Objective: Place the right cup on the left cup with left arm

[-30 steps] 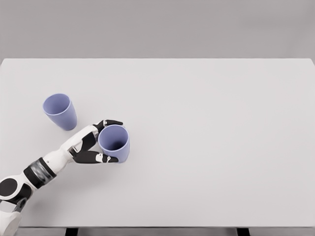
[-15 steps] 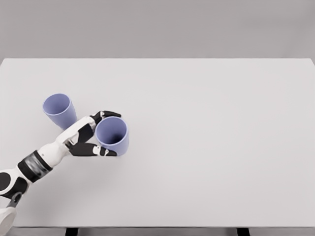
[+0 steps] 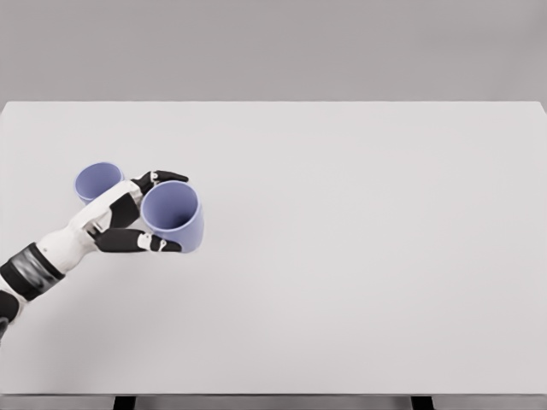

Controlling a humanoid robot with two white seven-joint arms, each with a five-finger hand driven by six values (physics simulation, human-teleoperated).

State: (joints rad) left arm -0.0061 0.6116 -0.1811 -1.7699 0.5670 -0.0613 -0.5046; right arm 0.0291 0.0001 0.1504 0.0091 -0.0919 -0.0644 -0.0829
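While your left hand (image 3: 128,224) is wrapped around the right cup (image 3: 174,216), note how the grip is set: the thumb lies along the near side low on the wall and the dark fingers (image 3: 162,177) curl over the far side by the rim, so the cup is pinched from its left flank and its open mouth stays clear. It appears lifted off the table (image 3: 359,239), judging by how large it looks, though you cannot be sure of the gap beneath it. You have it just to the right of the left cup (image 3: 94,180), which stands upright with its mouth open and is partly hidden behind your knuckles. That side grip makes sense, since the base must drop into the other cup's mouth unobstructed. You will need to carry it further left and keep it level, or its base may catch the rim and tip the standing cup.
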